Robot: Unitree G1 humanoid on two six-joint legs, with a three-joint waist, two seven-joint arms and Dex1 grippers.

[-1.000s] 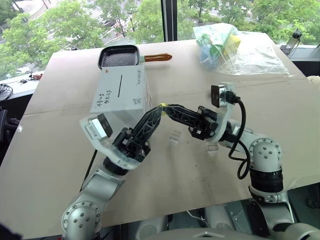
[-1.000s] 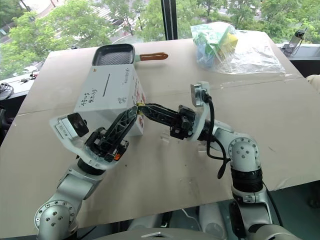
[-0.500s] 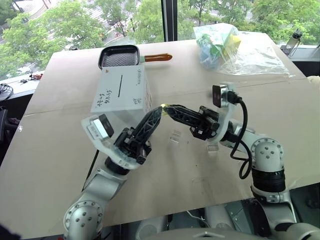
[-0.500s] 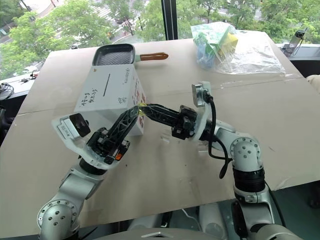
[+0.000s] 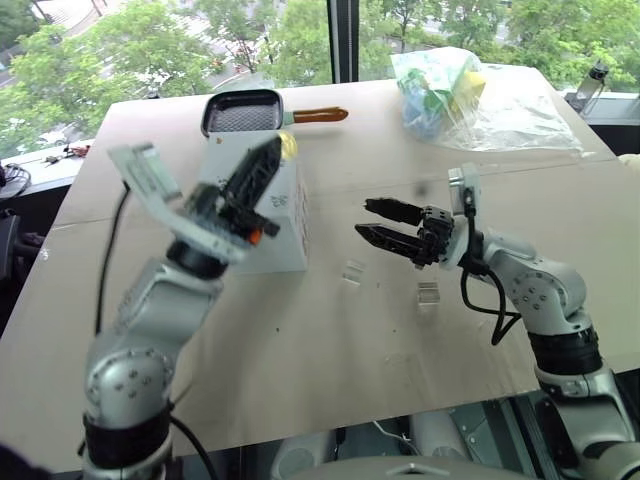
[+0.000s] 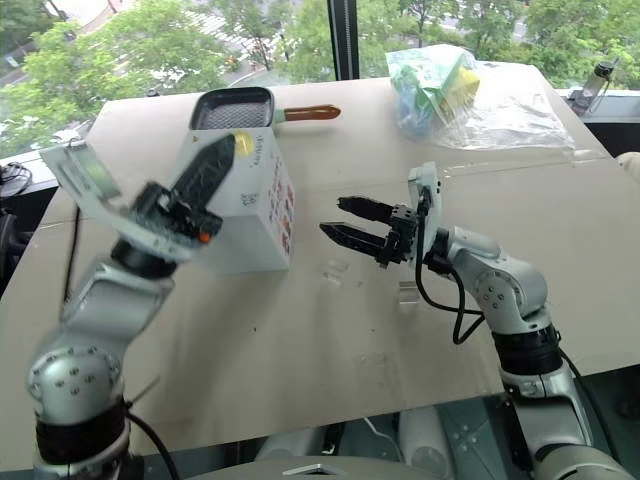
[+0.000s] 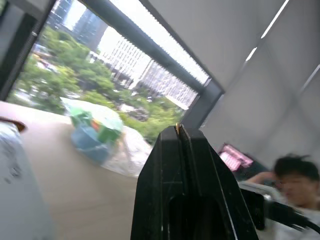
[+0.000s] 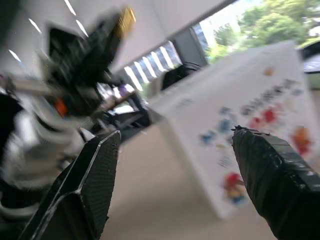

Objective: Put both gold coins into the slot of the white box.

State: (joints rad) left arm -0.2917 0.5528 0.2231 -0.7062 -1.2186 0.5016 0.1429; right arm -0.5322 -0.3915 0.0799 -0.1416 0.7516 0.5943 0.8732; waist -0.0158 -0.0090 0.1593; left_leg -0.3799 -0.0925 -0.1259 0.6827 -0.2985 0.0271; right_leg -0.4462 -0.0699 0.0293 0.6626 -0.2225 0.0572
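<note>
Left gripper: pinched on a small round gold coin — raised over the big white cardboard box.
Right gripper: fingers spread, empty — beside that box.
Slot: hidden.

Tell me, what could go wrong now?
The left end effector pinches a coin only by its edge above the box, so it might slip out. The fingers cover the slot, so aiming may be hard. The open right end effector hangs near the box and might bump it.
</note>
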